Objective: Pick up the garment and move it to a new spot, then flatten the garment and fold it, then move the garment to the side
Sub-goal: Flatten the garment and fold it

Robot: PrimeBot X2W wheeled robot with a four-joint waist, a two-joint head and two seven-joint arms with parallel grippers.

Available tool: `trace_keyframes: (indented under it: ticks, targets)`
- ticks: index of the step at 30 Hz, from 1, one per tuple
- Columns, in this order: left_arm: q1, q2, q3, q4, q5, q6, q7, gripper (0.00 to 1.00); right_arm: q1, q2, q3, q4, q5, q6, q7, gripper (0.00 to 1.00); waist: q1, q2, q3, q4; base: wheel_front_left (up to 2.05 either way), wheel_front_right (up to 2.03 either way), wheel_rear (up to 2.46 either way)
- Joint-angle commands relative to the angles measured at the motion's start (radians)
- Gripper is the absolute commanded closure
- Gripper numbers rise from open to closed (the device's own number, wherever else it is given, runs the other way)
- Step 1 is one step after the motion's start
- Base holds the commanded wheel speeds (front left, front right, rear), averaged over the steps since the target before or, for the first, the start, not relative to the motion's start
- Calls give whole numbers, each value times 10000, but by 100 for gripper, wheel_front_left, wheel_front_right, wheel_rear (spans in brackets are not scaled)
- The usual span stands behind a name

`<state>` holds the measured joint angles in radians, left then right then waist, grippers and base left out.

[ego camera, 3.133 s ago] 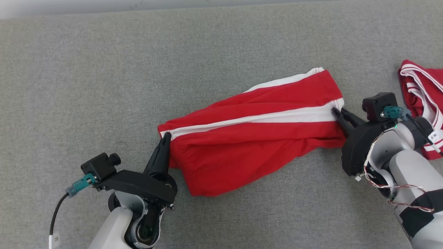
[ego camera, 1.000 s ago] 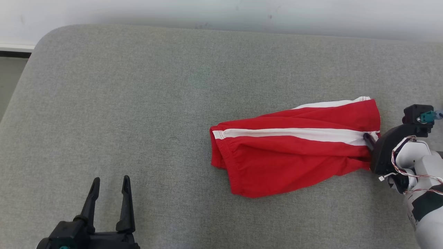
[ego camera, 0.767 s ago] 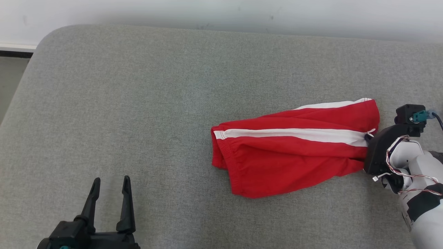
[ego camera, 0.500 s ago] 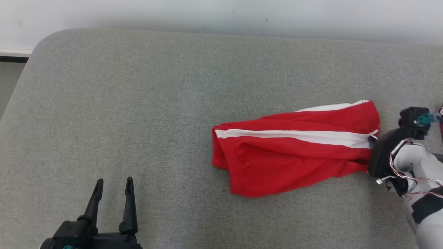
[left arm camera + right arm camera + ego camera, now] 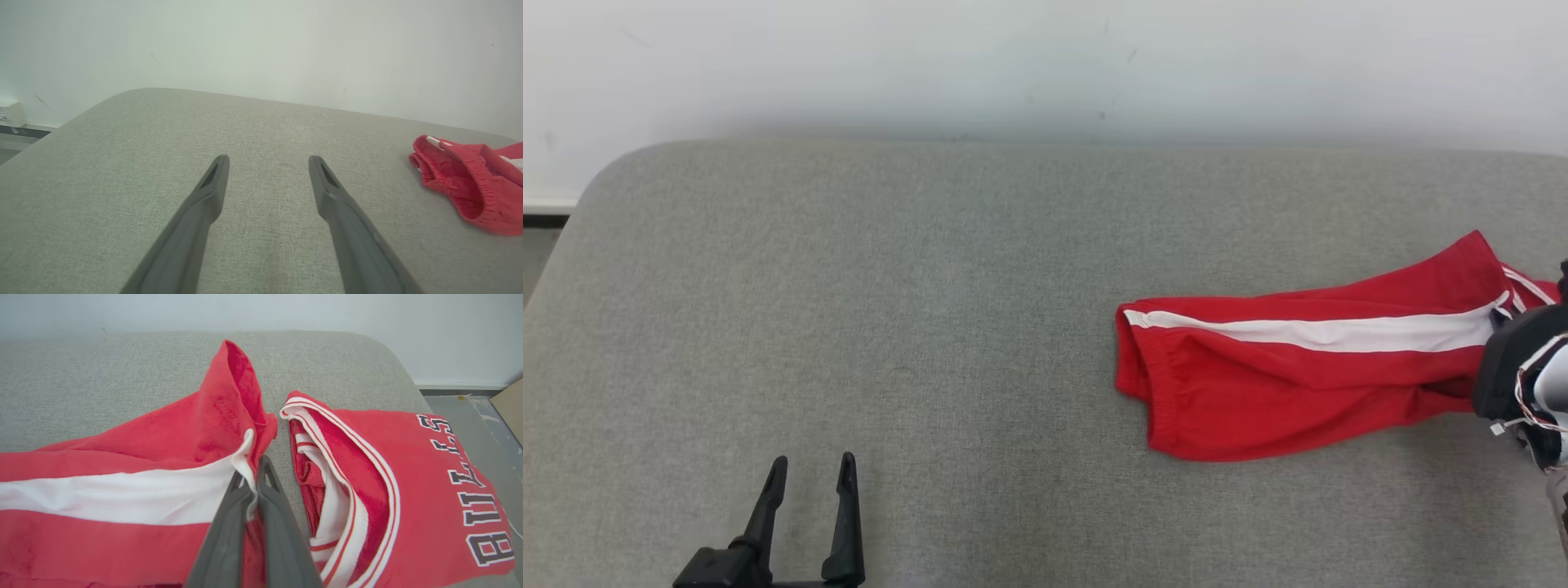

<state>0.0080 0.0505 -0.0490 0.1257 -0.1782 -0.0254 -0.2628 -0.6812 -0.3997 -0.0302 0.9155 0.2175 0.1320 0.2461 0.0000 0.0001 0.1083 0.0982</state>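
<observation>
The garment [image 5: 1290, 376] is a pair of red shorts with a white side stripe, folded and lying on the grey cushion at the right. My right gripper [image 5: 251, 479] is shut on the hem end of the garment [image 5: 122, 473], pinching the white stripe between its fingers; in the head view its black body [image 5: 1515, 363] sits at the right edge. My left gripper [image 5: 809, 490] stands open at the lower left, well away from the shorts, with nothing between its fingers [image 5: 212, 192]. The waistband end of the garment [image 5: 470, 179] shows at the right of the left wrist view.
A folded red jersey [image 5: 408, 477] with white trim and black lettering lies just right of the shorts' hem. The grey cushion [image 5: 849, 286] ends in a rounded corner at the far left, against a white wall [image 5: 1013, 65]. Floor shows past the cushion's right end [image 5: 470, 412].
My right gripper has shut on the shorts' hem and dragged them to the right, lifting the hem corner. The head camera has tilted up, showing more wall. The left gripper has opened.
</observation>
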Motion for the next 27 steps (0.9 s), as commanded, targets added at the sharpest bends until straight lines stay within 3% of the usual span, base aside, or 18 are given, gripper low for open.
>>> trace_keyframes:
  ticks: [1,10,18,27]
  targets:
    - [113,3,-36,35,-32,58,-19,0,247,-111,-153,-174,-227,-31,3,100,0,-1,-342,-247,0,0,0]
    - [256,2,-163,82,-139,138,-19,0,719,603,-179,-1871,-896,-31,555,100,0,-1,-601,-382,0,0,0]
    - [112,2,-280,88,-254,111,-19,0,1062,1528,1232,-3668,-619,-30,1777,100,0,-1,-459,-267,0,0,0]
    - [-116,3,-475,237,-418,146,-19,0,963,2348,2771,-3661,-257,-30,2809,100,0,-1,-334,190,0,0,0]
